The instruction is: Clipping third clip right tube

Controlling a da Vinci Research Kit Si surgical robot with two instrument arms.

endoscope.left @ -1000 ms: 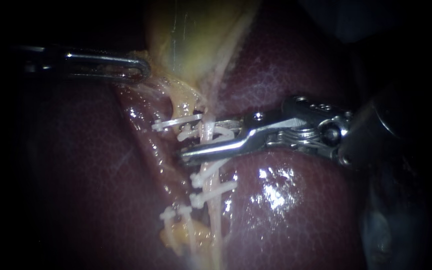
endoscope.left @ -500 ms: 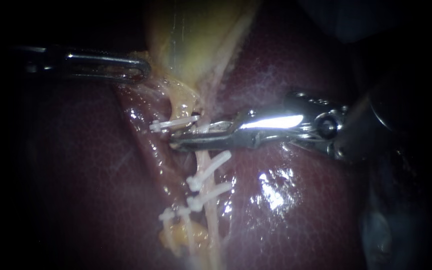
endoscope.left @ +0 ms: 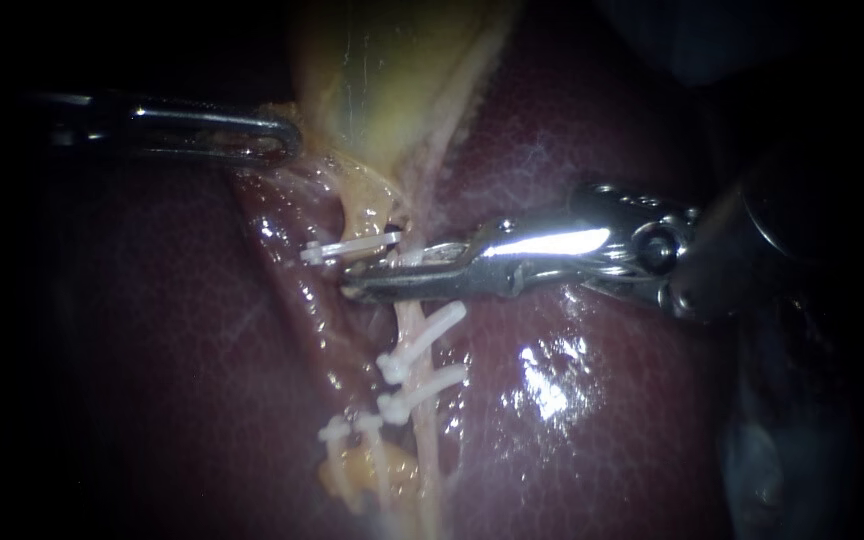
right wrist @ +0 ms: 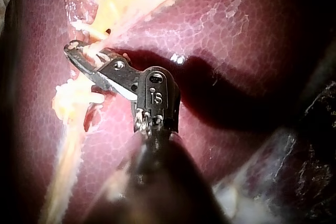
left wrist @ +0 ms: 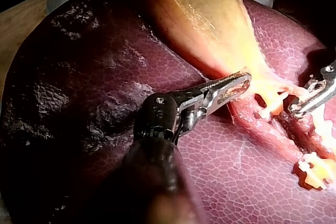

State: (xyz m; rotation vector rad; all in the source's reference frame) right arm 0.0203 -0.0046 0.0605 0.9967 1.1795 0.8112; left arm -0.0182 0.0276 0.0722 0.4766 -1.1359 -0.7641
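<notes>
The left instrument comes in at the upper left of the frame. Its jaws are pinched tight on the bottom edge of the gallbladder. I think it holds there so the tubes under the gallbladder are stretched and easy to reach. The right tube is the pale string that runs down the middle of the frame, over the dark red liver. It has two white clips on it in the lower middle. The right instrument comes in from the right and lies across this tube, just above those clips. I think that is the spot for the third one. Its jaws are squeezed together with the tube between them, and almost no gap shows. The jaws hide whatever is inside, so I cannot see a new clip there. A top clip sits just above the jaws, a bit to the left. I cannot tell if it touches them.
</notes>
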